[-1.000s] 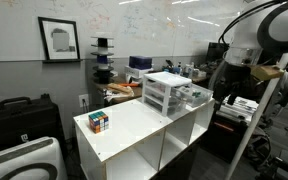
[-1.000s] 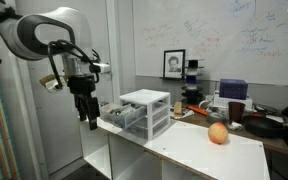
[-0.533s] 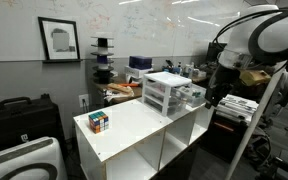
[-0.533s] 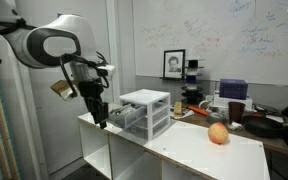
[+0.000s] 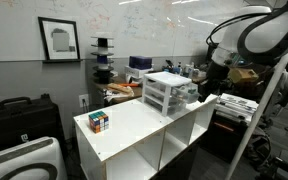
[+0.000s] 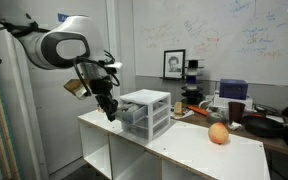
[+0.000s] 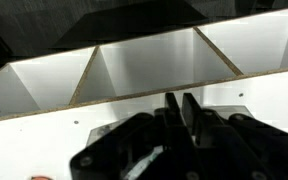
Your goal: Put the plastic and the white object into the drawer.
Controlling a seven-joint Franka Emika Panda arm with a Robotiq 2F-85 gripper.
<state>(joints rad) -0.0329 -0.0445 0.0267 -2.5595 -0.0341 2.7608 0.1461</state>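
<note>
Drawer (image 6: 132, 118) push already under way: holding gripper (image 6: 111, 110) just beside its front, jaws pinched almost together, gripping nothing, shoving it in.

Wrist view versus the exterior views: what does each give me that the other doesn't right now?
Only the wrist view: the gripper close up, fingers almost together with nothing visible between them, looking into the white table and its open compartments.

Only the exterior views: the whole three-drawer box with the gripper close beside it, the puzzle cube and an orange round fruit on the tabletop. Of these, only part of the drawer box appears in the wrist view.

Shared: the gripper, the white table and part of the drawer box.
</note>
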